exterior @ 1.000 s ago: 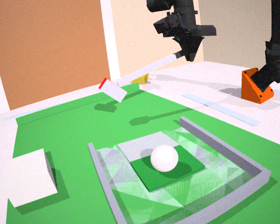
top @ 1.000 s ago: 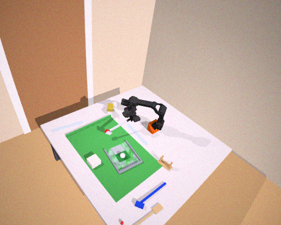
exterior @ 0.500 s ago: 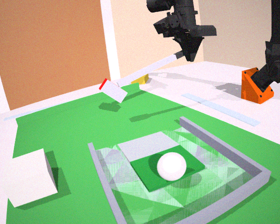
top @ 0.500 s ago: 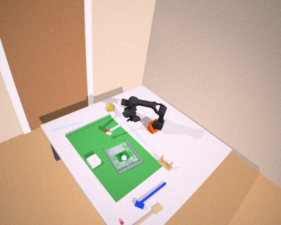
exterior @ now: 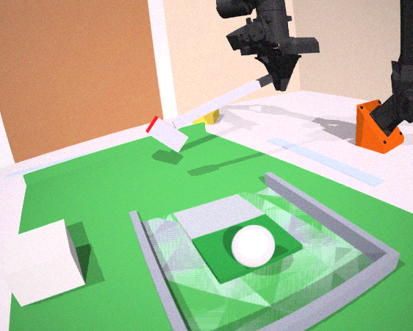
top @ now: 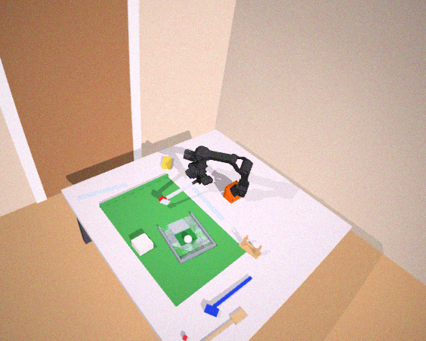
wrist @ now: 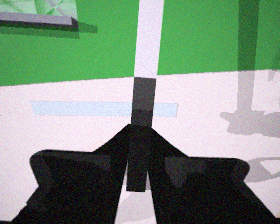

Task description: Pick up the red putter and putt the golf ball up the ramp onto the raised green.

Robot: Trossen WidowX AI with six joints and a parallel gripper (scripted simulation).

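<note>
My gripper point(top: 195, 182) point(exterior: 281, 87) point(wrist: 137, 128) is shut on the dark grip of the putter point(top: 177, 193) point(exterior: 221, 100) point(wrist: 150, 40). The putter's white shaft slants down to a white head point(exterior: 170, 136) with a red face, held above the back part of the green mat point(top: 126, 212) point(exterior: 107, 191). The white golf ball point(top: 188, 239) point(exterior: 253, 246) is on the raised green point(exterior: 215, 262), a darker green square. The light grey ramp point(top: 178, 226) point(exterior: 217, 217) lies on the putter's side of it. The frames do not show whether the ball is still.
Low grey walls point(top: 205, 235) point(exterior: 328, 221) stand on three sides around the green. A white block point(top: 142, 244) point(exterior: 45, 261) is beside them. A yellow block point(top: 167, 162) point(exterior: 211, 117) is at the back. A wooden rack point(top: 251, 248), a blue mallet point(top: 232, 292) and a tan mallet point(top: 238, 315) are nearer.
</note>
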